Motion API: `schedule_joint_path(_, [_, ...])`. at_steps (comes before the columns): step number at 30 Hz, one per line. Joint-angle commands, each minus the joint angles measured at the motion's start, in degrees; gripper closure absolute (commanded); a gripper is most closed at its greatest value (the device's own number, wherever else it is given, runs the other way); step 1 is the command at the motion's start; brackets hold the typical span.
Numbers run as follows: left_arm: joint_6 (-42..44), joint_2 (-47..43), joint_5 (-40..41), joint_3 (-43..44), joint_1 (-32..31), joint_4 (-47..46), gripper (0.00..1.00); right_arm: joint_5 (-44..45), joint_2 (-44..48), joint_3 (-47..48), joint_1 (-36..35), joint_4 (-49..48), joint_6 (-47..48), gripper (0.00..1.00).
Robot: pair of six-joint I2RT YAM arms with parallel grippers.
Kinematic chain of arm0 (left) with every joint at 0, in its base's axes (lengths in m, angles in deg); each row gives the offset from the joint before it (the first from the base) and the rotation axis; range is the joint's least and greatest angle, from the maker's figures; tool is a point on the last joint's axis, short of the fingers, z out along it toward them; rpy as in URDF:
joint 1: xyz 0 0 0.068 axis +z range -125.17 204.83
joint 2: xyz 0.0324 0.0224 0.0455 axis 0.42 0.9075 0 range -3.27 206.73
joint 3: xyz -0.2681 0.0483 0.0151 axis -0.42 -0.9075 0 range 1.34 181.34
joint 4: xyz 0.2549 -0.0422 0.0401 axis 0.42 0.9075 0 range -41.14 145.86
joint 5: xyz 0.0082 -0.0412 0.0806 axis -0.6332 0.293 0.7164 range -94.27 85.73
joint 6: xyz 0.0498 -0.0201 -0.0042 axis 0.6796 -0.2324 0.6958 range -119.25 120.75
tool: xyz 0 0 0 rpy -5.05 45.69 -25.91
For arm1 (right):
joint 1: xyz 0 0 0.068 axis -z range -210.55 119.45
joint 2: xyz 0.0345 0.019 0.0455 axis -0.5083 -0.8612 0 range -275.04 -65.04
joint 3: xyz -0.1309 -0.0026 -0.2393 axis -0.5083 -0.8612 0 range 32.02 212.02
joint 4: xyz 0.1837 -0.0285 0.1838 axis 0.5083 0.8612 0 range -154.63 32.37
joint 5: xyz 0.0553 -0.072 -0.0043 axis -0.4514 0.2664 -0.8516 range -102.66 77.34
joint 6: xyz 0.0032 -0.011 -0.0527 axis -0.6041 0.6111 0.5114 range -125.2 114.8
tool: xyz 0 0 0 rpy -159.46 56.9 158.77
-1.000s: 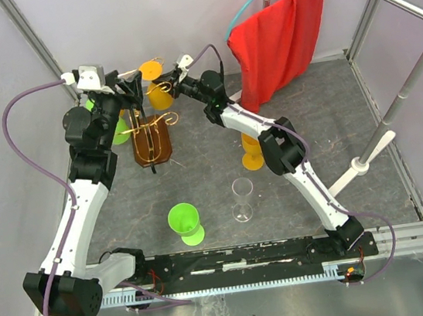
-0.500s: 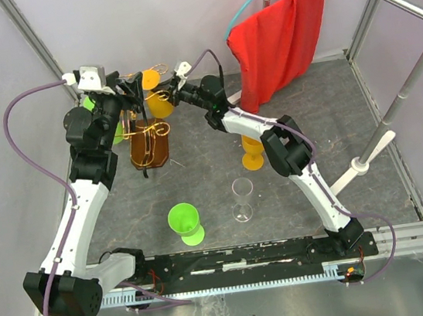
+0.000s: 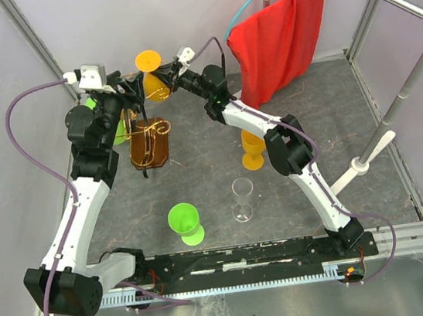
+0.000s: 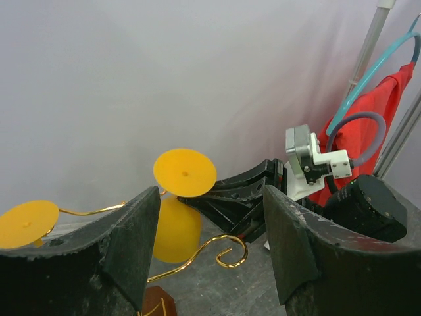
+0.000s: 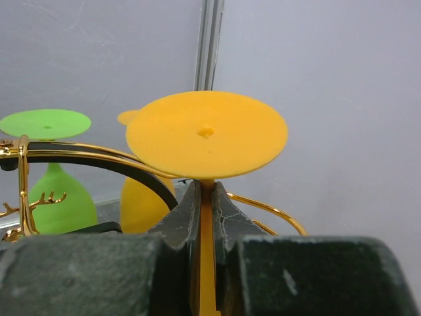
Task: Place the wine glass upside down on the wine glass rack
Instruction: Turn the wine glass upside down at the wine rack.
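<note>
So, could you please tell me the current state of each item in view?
held orange glass: inverted, foot up.
right pincer: shut on its stem.
left pincer: open, empty.
wine glass rack: standing upright.
hung green glass: inverted, at the rack.
hung orange glass: inverted, at the rack.
clear glass: upright on table.
table green glass: upright.
table orange glass: upright.
red cloth: hanging.

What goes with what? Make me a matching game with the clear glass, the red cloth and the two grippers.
Things:
1 clear glass
2 red cloth
3 left gripper
4 right gripper

States:
A shut on the stem of the orange glass
B standing upright on the table
C open
D hanging up at the back

Pairs: 1-B, 2-D, 3-C, 4-A
</note>
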Motion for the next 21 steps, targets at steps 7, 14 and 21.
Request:
schedule_joint_path(7, [-2.06, 0.97, 0.03, 0.49, 0.3, -3.6, 0.3, -0.83, -1.32, 1.34, 0.7, -1.26, -1.82, 0.99])
schedule_joint_path(14, [-2.06, 2.17, -0.36, 0.58, 0.36, -4.14, 0.3, -1.53, 0.13, -3.0, 0.8, -2.21, -1.46, 0.99])
schedule_joint_path(21, [-2.06, 3.15, -1.01, 1.31, 0.72, -4.4, 0.3, -0.06, -3.02, 1.6, 1.56, -1.83, -3.57, 0.99])
